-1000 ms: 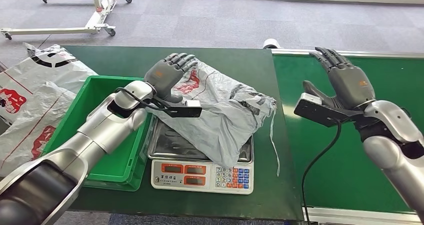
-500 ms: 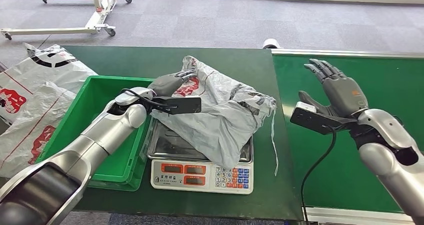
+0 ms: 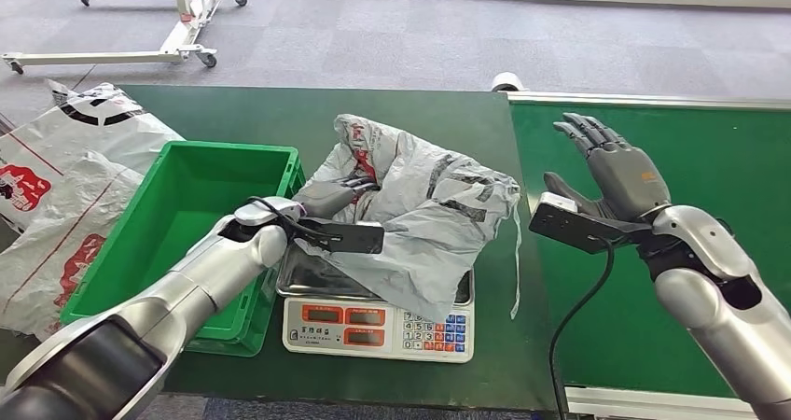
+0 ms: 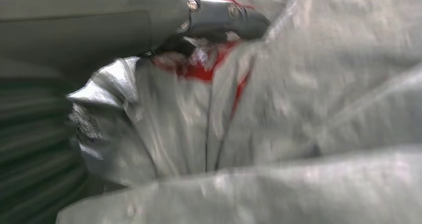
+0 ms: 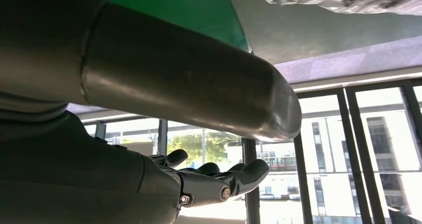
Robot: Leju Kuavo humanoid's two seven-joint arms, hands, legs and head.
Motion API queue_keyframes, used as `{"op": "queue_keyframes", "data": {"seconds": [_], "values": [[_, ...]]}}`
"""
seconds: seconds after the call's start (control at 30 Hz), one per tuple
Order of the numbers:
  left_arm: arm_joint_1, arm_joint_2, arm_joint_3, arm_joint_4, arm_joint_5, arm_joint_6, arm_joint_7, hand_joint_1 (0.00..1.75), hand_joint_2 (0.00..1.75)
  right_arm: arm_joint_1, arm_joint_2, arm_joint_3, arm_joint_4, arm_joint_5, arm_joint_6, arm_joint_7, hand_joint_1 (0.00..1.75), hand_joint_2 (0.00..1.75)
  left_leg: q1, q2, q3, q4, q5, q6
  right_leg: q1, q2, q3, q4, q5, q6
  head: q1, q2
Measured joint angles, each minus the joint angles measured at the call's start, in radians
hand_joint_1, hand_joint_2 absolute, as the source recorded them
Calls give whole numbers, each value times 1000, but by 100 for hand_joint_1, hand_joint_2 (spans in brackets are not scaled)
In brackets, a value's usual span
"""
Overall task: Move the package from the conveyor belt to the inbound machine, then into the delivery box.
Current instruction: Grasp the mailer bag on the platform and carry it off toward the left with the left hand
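Since a second ago the left hand (image 3: 338,196) has dropped into the bag (image 3: 420,215), pressing into it on the scale (image 3: 378,327). Right hand (image 3: 620,168) hovers spread, empty

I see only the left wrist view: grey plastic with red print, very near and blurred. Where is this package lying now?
Observer: The grey package lies on the tray of the scale, beside the green bin.
Operator: Does the left hand hold it?
Observer: The left hand presses into the package's side nearest the bin; a firm grip I cannot confirm.
Operator: And the right hand?
Observer: The right hand is raised over the green conveyor belt, its fingers apart and holding nothing.
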Motion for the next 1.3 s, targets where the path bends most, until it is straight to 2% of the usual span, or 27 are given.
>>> {"op": "queue_keyframes", "data": {"seconds": [0.17,0.37,0.77,1.0,1.3], "values": [[12,-52,-54,55,-28,22,-19,175,175,0,0,0,-2,-18,-2,-4,0,0,-1,-4,3,0,0,1,-1,-4,6,0,-1,2,0,0],[11,-88,-90,96,-43,36,-42,175,175,12,2,0,-10,-11,-30,1,0,0,-1,-6,11,0,-1,3,-2,-5,15,-1,-3,4,0,0],[-6,-101,-106,113,-52,69,-52,175,175,59,5,-13,-22,4,-60,-2,0,0,-1,-5,15,0,-1,3,-2,-5,18,-1,-3,4,0,0],[-28,-54,-106,55,-89,98,-23,175,175,124,-8,-58,-44,11,-80,-8,0,0,-1,-4,12,0,-1,3,-1,-3,14,-1,-2,4,0,0],[-127,113,-72,-122,-144,52,65,175,175,206,-53,-134,-82,12,-85,-33,0,0,0,-2,4,0,1,1,0,-1,5,0,-1,2,0,0]]}}
